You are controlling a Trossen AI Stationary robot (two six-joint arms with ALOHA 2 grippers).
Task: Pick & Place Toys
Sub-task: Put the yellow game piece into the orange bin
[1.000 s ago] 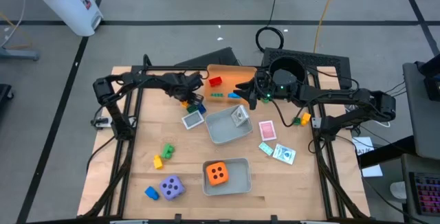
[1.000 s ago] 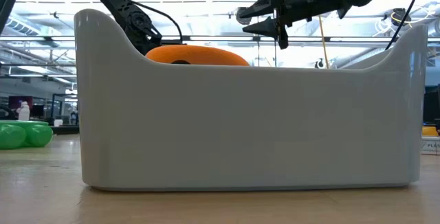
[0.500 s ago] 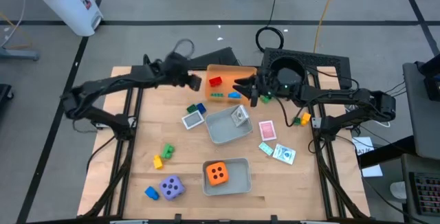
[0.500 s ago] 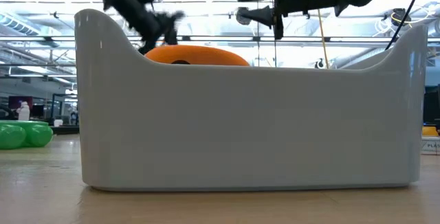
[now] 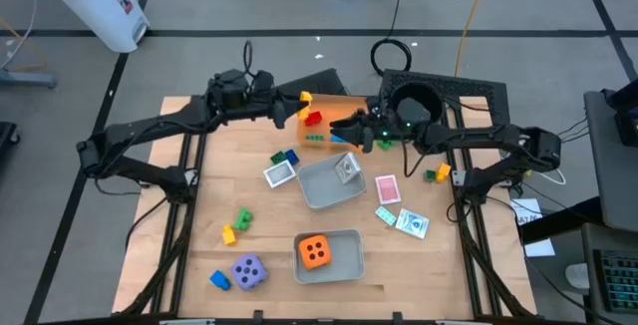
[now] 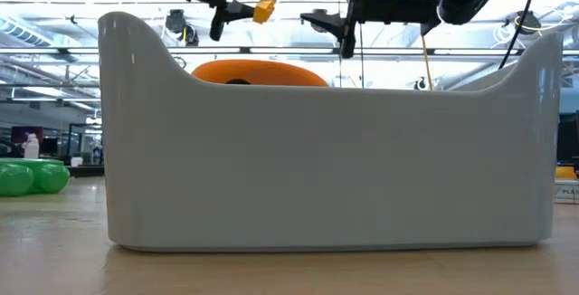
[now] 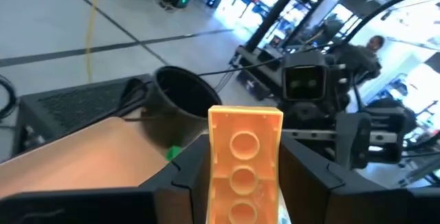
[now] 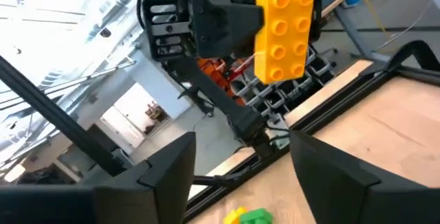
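My left gripper (image 5: pixel 298 103) is shut on a yellow brick (image 5: pixel 305 99), raised above the far left corner of the orange tray (image 5: pixel 335 103). The brick also shows in the low view (image 6: pixel 263 10) and in the right wrist view (image 8: pixel 285 28). My right gripper (image 5: pixel 346 131) is open and empty, raised over the same tray, facing the left gripper. In the tray lie a red brick (image 5: pixel 313 119), green bricks (image 5: pixel 315 138) and a blue brick (image 5: pixel 342 138). More bricks (image 5: pixel 284 157) (image 5: pixel 242 220), a purple die (image 5: pixel 248 271) and cards (image 5: pixel 387 187) lie on the table. My left gripper pinches the yellow brick by its two long sides (image 7: pixel 214 176) between its two fingers (image 7: pixel 180 179). The fingers lie level and point toward the table's right. The brick's free end (image 7: pixel 245 117) sticks out past the fingertips, and the brick is lifted clear of tray and table.
A black pot (image 5: pixel 411 106) stands to the right of the orange tray. A grey tray (image 5: pixel 321 196) holds a white card (image 5: pixel 348 168); a nearer grey tray (image 5: pixel 344 265) holds the orange die (image 5: pixel 316 252) and fills the low view (image 6: pixel 326 168). A yellow-green brick (image 5: pixel 436 173) lies at the right.
My left gripper has risen from the bricks on the table left of the grey tray and gone toward the far right, carrying the yellow brick clear of the table to above the orange tray's far left corner. My right gripper has shifted slightly toward the table's left.
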